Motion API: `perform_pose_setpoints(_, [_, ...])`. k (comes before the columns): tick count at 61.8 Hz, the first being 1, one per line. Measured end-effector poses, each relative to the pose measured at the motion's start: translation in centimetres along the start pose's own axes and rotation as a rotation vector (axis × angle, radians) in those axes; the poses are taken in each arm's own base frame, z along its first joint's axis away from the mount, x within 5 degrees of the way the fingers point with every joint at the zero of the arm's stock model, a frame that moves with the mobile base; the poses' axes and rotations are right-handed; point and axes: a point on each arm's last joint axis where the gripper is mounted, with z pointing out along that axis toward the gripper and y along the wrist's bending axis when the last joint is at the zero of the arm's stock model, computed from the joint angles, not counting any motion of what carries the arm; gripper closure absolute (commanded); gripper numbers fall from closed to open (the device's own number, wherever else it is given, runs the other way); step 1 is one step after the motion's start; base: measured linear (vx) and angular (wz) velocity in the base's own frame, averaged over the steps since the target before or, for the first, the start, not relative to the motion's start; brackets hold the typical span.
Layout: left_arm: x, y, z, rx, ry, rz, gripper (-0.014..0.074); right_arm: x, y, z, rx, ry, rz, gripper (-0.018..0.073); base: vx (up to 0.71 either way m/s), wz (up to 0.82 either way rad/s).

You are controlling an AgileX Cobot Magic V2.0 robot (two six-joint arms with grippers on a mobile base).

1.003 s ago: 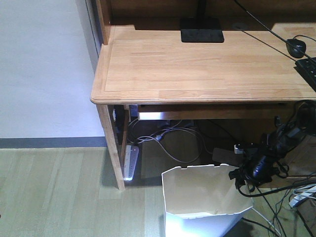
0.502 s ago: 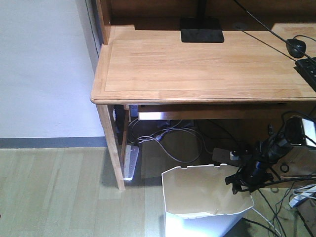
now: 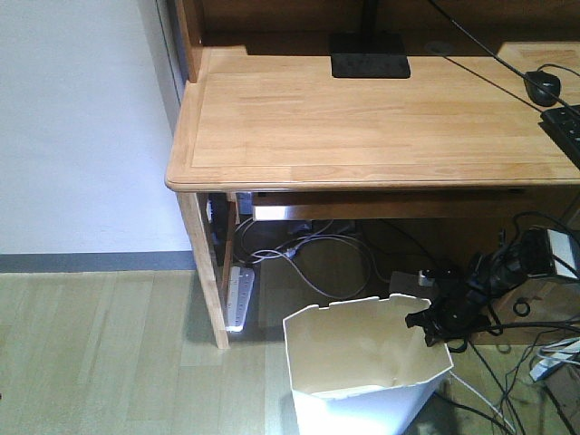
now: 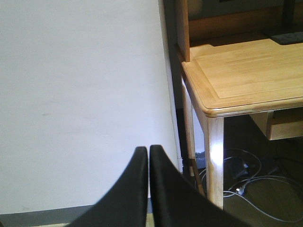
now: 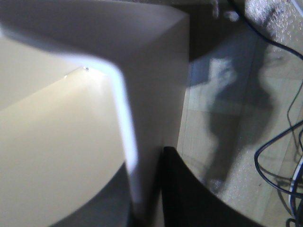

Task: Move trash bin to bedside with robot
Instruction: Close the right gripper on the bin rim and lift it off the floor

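In front of the bench [image 3: 362,118]: trash bin [image 3: 362,367] on the move — bed not in view.
Over the last second it slid leftward on the floor below the bench edge, so the haul has begun. The right claw [image 3: 433,319] pinches its rim — only the right wrist view shows that wall between the fingers; the left claw [image 4: 148,150] is pressed together, idle.

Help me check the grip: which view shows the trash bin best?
Exterior front-facing: the trash bin shows its notched rim and cream interior. Right wrist gives only a blurred close-up of its wall; left wrist shows none.
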Motion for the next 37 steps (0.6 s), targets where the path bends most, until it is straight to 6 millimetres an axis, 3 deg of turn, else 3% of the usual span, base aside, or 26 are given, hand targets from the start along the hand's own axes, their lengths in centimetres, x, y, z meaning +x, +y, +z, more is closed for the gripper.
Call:
perform_pose_setpoints(13, [0.0,0.0,0.0,0.0,0.0,0.0,0.0602,1.8,1.0,-0.1,-0.035,-0.017,0.061,0.057,0.0,0.0])
perform_pose_setpoints(37, [0.0,0.0,0.0,0.0,0.0,0.0,0.0602,2.2,2.7,-7.5,-0.025,-0.126,-0.076,0.057,0.0,0.0])
